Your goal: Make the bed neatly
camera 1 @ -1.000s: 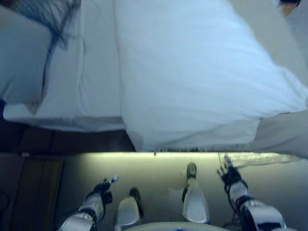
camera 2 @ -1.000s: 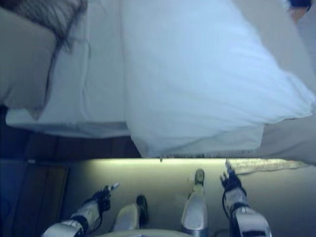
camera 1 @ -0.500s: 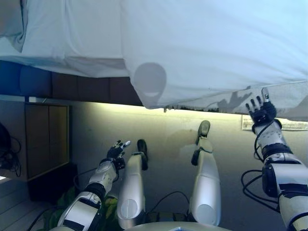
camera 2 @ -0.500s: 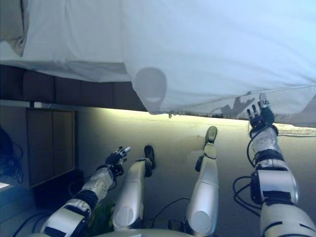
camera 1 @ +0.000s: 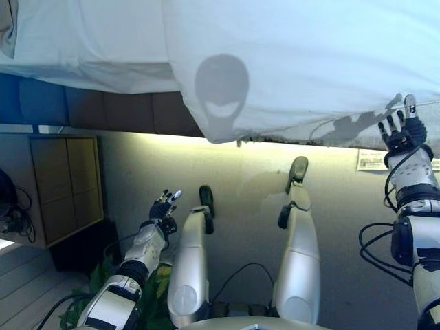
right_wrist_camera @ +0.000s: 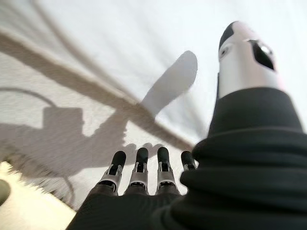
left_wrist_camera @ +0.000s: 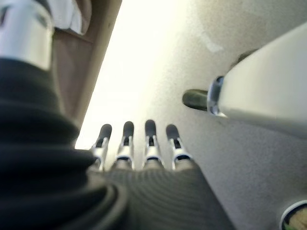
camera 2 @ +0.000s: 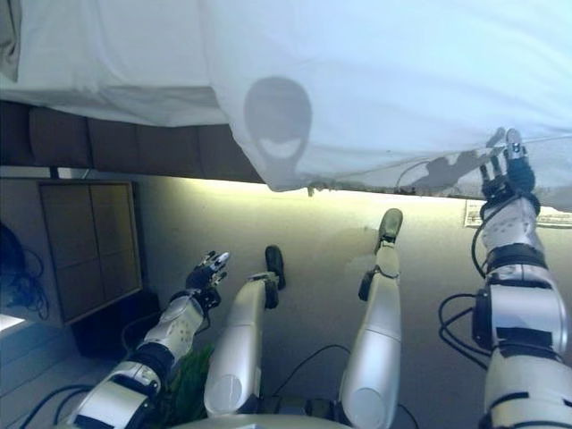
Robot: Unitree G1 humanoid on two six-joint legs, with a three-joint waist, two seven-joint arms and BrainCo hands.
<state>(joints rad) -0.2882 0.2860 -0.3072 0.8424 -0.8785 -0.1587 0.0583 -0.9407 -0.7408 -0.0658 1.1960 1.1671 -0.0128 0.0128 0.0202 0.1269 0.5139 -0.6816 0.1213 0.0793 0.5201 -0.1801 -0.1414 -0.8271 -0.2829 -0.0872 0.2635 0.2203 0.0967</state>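
The right hand [camera 1: 402,130], fingers straight and released, reaches the hanging edge of the white duvet [camera 1: 302,62], while the released left hand [camera 1: 163,205] hangs low, well apart from it.

The duvet [camera 1: 309,62] is white matt cloth, softly creased, over a smooth white sheet [camera 1: 89,41]. The bed base [camera 1: 103,110] looks dark padded fabric. The cabinet [camera 1: 65,185] is pale matt wood, the floor [camera 1: 240,206] dull carpet
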